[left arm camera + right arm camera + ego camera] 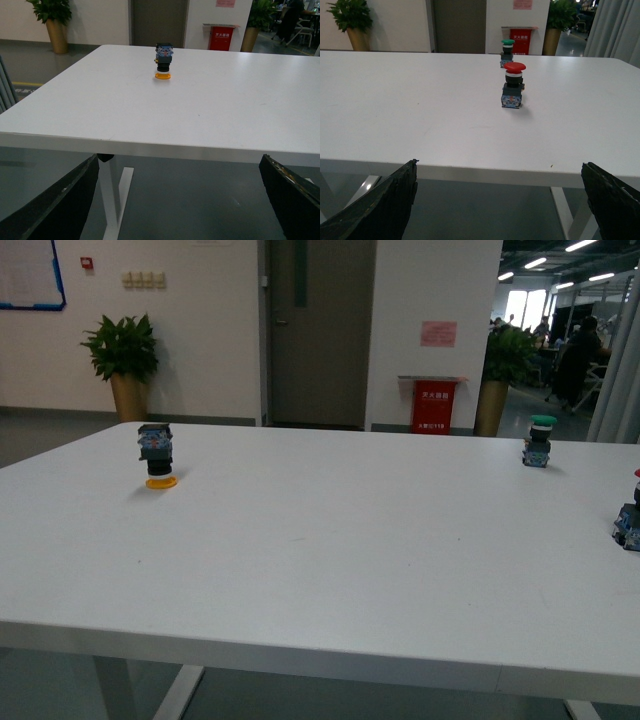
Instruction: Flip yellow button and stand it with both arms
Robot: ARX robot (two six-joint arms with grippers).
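The yellow button [157,457] stands upside down on its yellow cap at the far left of the white table [330,540], blue-grey block on top. It also shows in the left wrist view [163,61], far ahead of my left gripper [182,200]. That gripper is open and empty, held off the table's near edge, below the tabletop. My right gripper [502,200] is open and empty too, also off the near edge. Neither arm shows in the front view.
A green-capped button [538,441] stands upright at the far right, also in the right wrist view [507,52]. A red-capped button [513,86] stands upright nearer, cut off at the front view's right edge [630,520]. Plants and a door lie behind.
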